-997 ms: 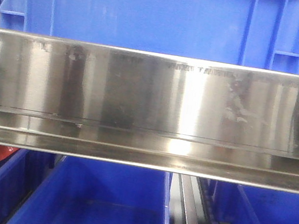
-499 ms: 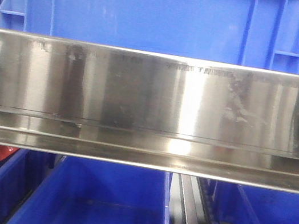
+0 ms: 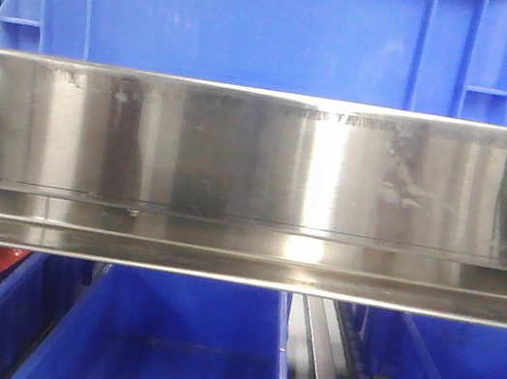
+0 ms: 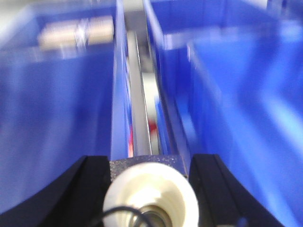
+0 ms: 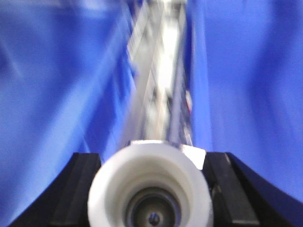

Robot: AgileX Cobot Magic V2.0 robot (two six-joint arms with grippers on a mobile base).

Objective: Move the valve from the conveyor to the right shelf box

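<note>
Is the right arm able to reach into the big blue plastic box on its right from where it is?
Probably yes, though the view is blurred. The right gripper, shut on the white-based silver valve, hangs over the metal rail beside that blue box, and nothing shows between them.

The shelf beam ahead of me is brushed steel, glossy, mirror-bright in bands and smudged toward its right end. The bins are smooth blue plastic. My left fingers and right fingers look matt black. The left valve shows a creamy satin base, and the right valve a whiter, smooth one.
</note>
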